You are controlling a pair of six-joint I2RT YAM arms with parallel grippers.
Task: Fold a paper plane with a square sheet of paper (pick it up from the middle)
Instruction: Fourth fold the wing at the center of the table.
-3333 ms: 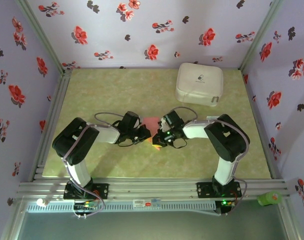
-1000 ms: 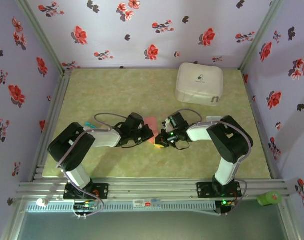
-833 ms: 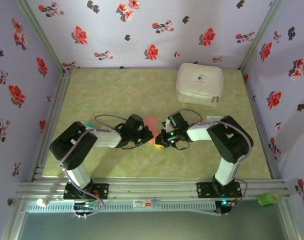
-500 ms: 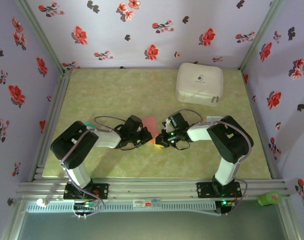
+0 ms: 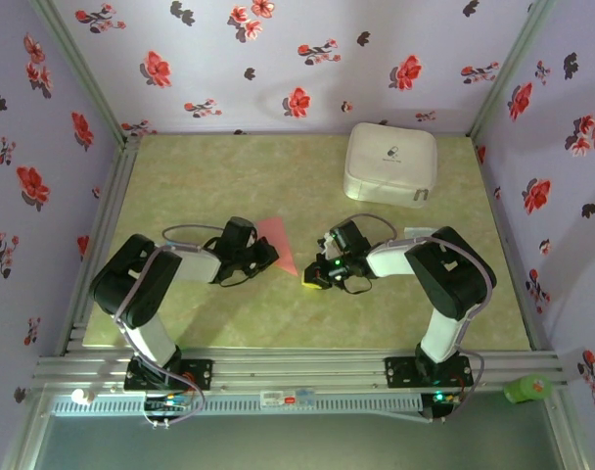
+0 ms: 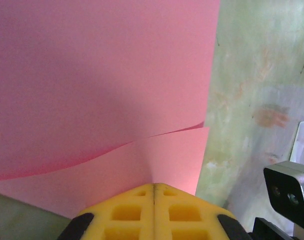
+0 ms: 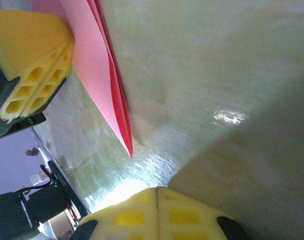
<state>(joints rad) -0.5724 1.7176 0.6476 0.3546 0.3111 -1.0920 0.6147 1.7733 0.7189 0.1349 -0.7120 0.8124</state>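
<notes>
The sheet of paper (image 5: 278,243) is salmon-red and folded into a narrow layered shape with a pointed near tip, lying mid-table. In the left wrist view the paper (image 6: 92,75) spreads out from the closed yellow pads, its crease running into them. My left gripper (image 5: 269,257) (image 6: 153,186) is shut on the paper's left edge. My right gripper (image 5: 311,278) (image 7: 157,189) is shut with nothing in it, a short way right of the paper's tip. The right wrist view has the paper (image 7: 99,85) tapering to its point, with the left gripper's fingers (image 7: 32,60) on it.
A white rounded-square case (image 5: 390,164) stands at the back right of the table. Flowered walls close in the table on three sides. A metal rail (image 5: 297,372) runs along the near edge. A small green object (image 5: 527,389) sits beyond the rail at the right.
My left gripper has pulled back to the left, taking the paper with it and away from the right gripper. The right arm has stayed in place, shut.
</notes>
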